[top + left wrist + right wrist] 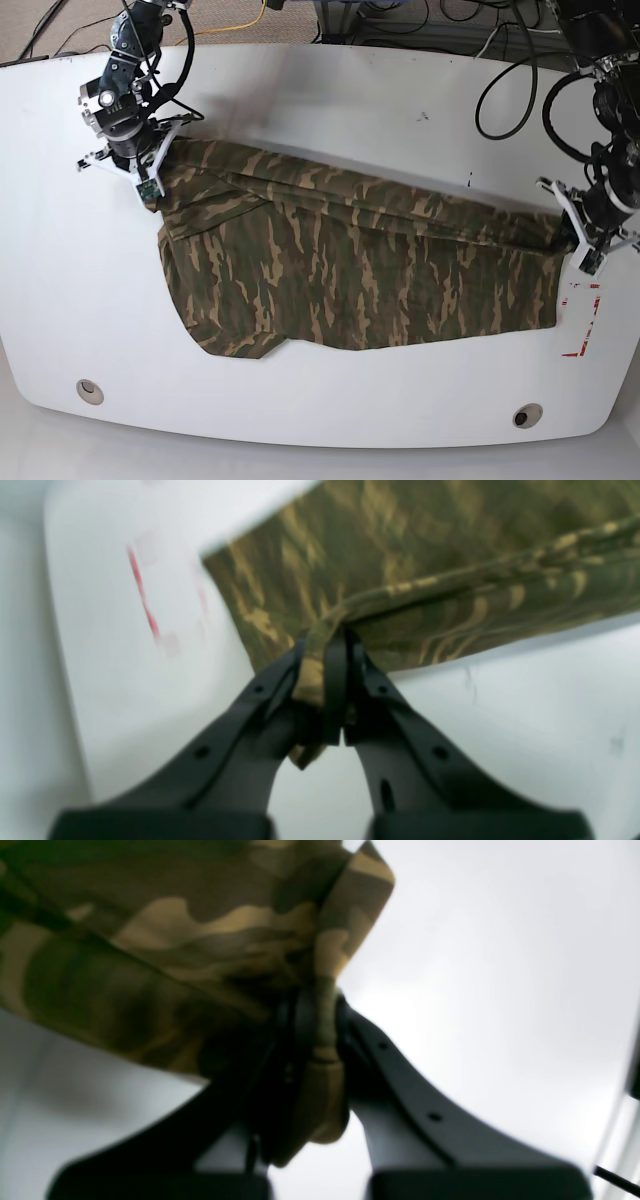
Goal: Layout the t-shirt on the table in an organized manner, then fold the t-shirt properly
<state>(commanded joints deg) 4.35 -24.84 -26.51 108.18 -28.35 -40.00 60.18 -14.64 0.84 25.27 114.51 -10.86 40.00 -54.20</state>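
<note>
Camouflage cloth in green, brown and tan, the t-shirt (pixel 350 270) stretches across the middle of the table (pixel 330 90), pulled taut along its far edge between the two arms while its near part lies flat on the white surface. A long crease runs across the fabric from one held corner to the other.

On the base view's right, the left gripper (pixel 330 670) is clenched on a bunched corner of the shirt, with a fold of fabric squeezed between its black fingers (pixel 380 700). Just beside that corner, red tape marks (pixel 583 320) show on the tabletop.

On the base view's left, the right gripper (pixel 320 1035) pinches the opposite corner, a strip of cloth pressed between its jaws and a flap standing up beyond them.

Two round grommet holes (pixel 89 389) sit near the table's front edge, well apart from the shirt.
</note>
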